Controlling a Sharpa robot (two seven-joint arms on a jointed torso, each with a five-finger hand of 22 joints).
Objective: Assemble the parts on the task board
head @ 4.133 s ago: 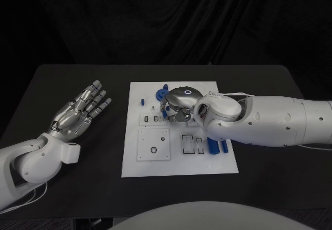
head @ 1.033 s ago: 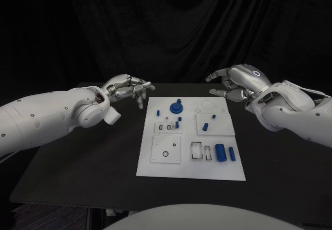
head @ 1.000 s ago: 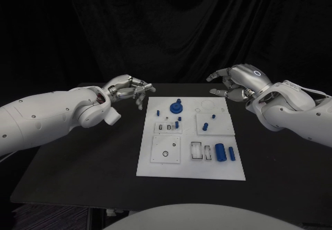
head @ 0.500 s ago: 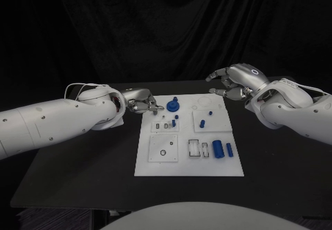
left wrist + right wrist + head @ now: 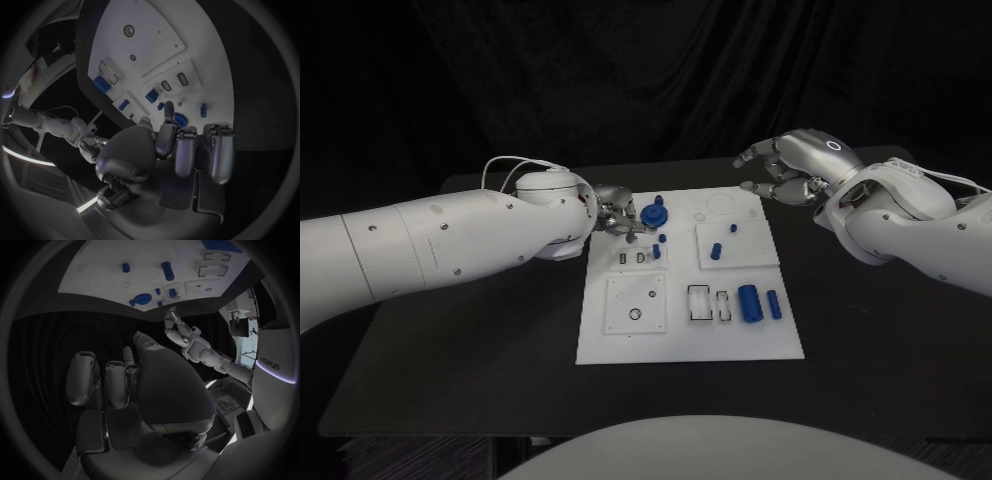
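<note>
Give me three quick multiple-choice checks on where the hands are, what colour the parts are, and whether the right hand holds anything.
1. Where is the left hand?
A. At the far left part of the task board, beside the round blue part
B. Flat on the table, far from the board
C. Over the board's near right corner

2. What colour are the parts on the board?
A. Red
B. Blue
C. Yellow

3. What is the state of the right hand?
A. Holding a cylinder
B. Pressing on the board
C. Raised beyond the board's far right corner, fingers curled, nothing in it

Answers:
1 A: the head view shows its fingers next to the round blue part.
2 B: the two cylinders and small pegs are blue.
3 C: the head and right wrist views show no part in it.
</note>
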